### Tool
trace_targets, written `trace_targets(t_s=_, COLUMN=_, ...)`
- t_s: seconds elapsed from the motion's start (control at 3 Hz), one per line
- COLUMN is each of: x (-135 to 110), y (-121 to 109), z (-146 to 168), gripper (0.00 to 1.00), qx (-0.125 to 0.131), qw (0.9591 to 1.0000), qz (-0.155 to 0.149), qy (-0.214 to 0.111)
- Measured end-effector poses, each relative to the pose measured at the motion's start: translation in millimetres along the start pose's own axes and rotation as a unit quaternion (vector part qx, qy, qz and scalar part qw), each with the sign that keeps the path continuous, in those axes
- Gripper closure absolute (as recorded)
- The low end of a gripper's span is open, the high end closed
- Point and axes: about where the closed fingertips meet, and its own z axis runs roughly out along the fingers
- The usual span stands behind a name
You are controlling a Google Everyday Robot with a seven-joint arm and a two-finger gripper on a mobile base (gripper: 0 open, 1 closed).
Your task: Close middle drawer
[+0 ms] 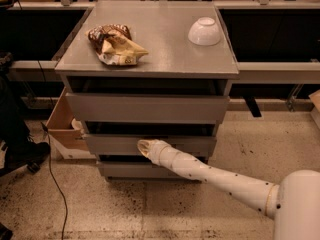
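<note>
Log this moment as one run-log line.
hand: at middle drawer front, near centre | drawer: partly out | cabinet top: snack bag, upturned bowl

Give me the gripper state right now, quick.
Gripper: at the front panel of the middle drawer; closed.
</note>
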Motion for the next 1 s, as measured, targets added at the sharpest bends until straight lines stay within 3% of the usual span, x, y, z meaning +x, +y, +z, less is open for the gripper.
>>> trace_targets(t_s=0.33, x=2.2, y=16.9, z=-57.2, gripper=1.0, qx=-0.042, qw=0.9985, qz=0.02, qy=0.029)
trace_targets(t_s=0.67, x=-11.3, y=42.6, z=-123.1, gripper=1.0, qx=-0.089, qw=0.9947, qz=0.029, qy=0.042)
trace_targets(t_s=1.0, x=-27.9, y=43.7, z=-190.6, gripper=1.0, qx=-0.101, qw=0.9927, qz=0.032, qy=0.057)
